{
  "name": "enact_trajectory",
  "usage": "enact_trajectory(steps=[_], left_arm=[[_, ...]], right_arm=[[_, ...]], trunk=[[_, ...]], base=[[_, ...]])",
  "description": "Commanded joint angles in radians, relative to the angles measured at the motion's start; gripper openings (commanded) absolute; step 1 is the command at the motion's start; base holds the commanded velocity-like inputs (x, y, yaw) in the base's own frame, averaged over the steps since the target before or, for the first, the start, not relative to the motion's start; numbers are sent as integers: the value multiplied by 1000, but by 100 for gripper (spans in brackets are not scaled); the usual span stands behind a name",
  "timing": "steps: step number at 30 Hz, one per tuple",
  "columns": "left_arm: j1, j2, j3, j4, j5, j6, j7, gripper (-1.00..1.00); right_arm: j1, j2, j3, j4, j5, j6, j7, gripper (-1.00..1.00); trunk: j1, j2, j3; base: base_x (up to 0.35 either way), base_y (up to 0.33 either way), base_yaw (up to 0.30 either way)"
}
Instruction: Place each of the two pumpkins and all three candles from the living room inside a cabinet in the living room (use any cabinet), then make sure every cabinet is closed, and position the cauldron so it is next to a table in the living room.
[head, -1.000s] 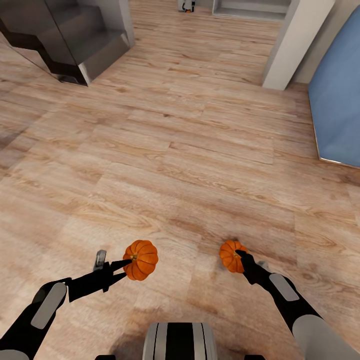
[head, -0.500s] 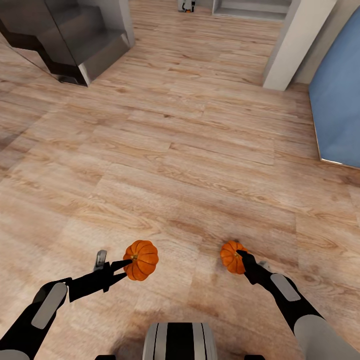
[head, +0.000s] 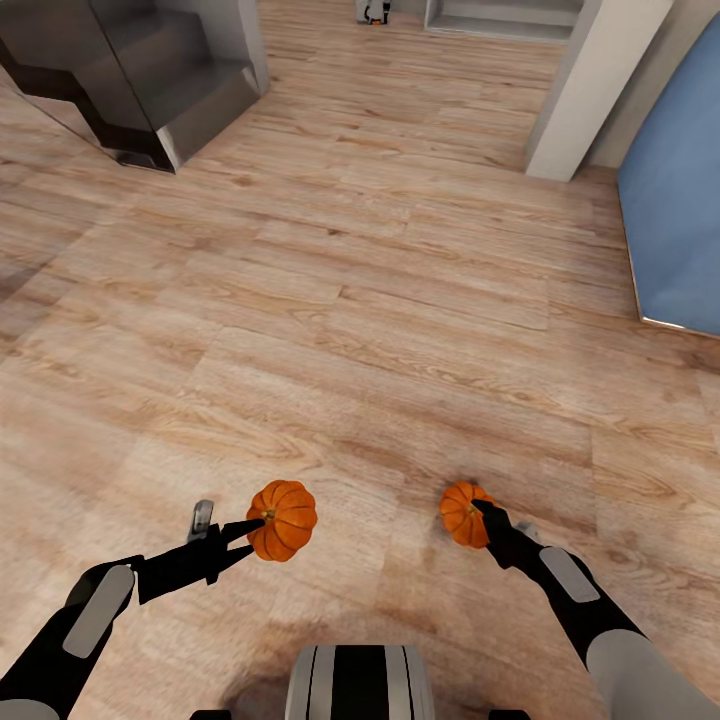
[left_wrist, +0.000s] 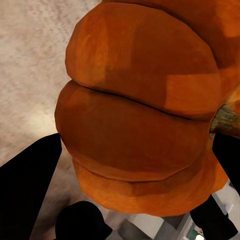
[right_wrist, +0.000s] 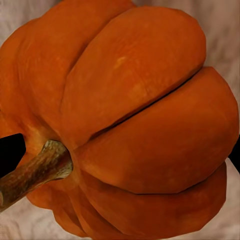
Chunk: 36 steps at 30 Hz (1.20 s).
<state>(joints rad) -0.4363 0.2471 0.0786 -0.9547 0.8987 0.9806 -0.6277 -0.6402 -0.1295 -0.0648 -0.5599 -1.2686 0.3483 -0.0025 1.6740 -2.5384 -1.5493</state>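
Over the wood-plank floor (head: 380, 300), near the robot's base, both arms reach forward, each gripping a pumpkin, the left one held clear above the boards, the right one still at the floor.

Left gripper (head: 250, 528): fingers partly closed, clamped on the left pumpkin (head: 283, 519). Dark fingertips meet it at its near-left side, right by the stem. Stem end faces mostly up, leaning a little left toward the gripper, so the stem-to-base axis is nearer upright than level. In the left wrist view the left pumpkin (left_wrist: 145, 120) sits between two black fingers (left_wrist: 27, 185); a bit of brown stem shows at one edge.

Right gripper (head: 485, 520): closed on the right pumpkin (head: 463, 513), gripping its right side. How wide the fingers stand is hard to read from the head view. This pumpkin looks smaller, and its stem direction cannot be told from the head view. In the right wrist view the right pumpkin (right_wrist: 125, 125) has its ribs running diagonally and its woody stem (right_wrist: 32, 172) jutting sideways toward a black finger at the frame edge, so its axis lies across the gripper's line of sight.

Surroundings: dark grey staircase (head: 150, 80) far left; pale pillar (head: 590, 90) far right; blue panel (head: 680, 200) at the right edge.
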Motion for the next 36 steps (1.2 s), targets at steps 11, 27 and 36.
enact_trajectory(steps=[11, 27, 36], left_arm=[[-1, 0, 1, 1, -3, 4, -4, -100], [-1, 0, 1, 1, -3, 4, -4, -100], [-1, 0, 1, 1, -3, 4, -4, -100]], right_arm=[[1, 5, -1, 38, -1, 12, 1, -100], [1, 4, 0, 26, -4, 17, 15, -100], [1, 3, 3, 21, -3, 89, 144, -100]], trunk=[[0, 0, -1], [-6, 3, 50], [-10, 5, 85]], base=[[0, 0, 0], [0, 0, 0], [0, 0, 0]])
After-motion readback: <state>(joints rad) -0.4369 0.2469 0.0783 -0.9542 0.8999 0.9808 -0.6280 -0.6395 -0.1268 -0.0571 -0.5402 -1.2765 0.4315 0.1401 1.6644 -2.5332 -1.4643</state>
